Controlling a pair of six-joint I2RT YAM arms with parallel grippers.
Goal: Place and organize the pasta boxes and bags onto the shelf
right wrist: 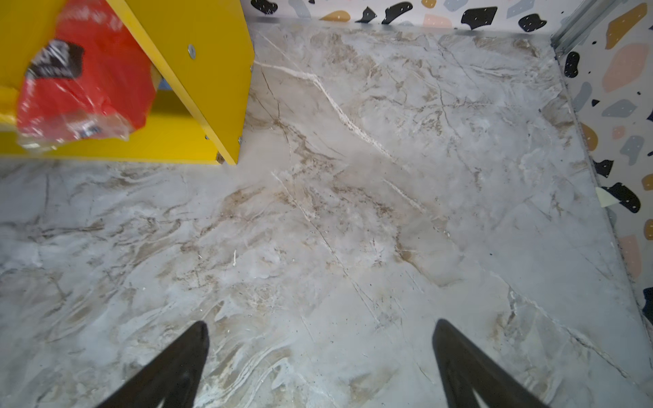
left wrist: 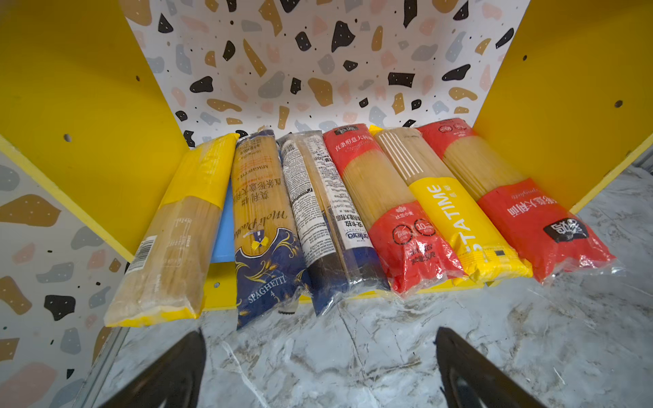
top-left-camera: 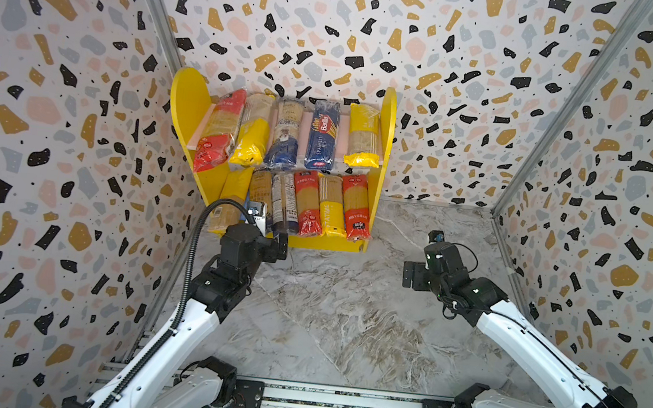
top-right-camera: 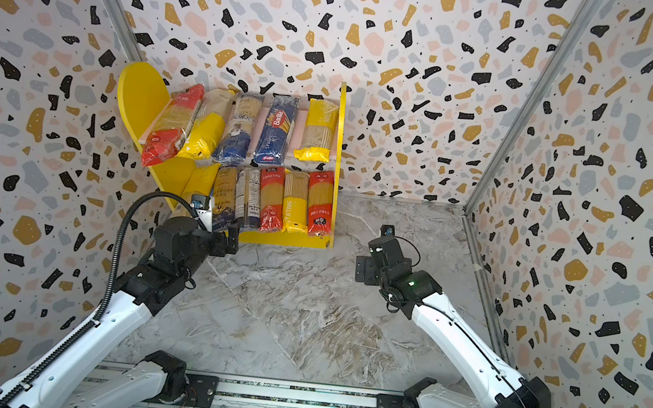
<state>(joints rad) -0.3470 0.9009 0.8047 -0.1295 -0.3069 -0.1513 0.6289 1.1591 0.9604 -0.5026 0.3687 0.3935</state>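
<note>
The shelf stands against the back wall. Several pasta packs lie side by side on its pink upper board, among them a dark blue Barilla pack and a red one overhanging the front. Several more fill the lower board. There a yellow-ended pack leans at the side panel beside a dark blue spaghetti pack. My left gripper hovers open just before these packs, holding nothing. My right gripper is open over the marble floor, right of the shelf.
Terrazzo-patterned walls close in the left, right and back. The shelf's right side panel and a red pack end show in the right wrist view. A metal rail with both arm bases runs along the front edge.
</note>
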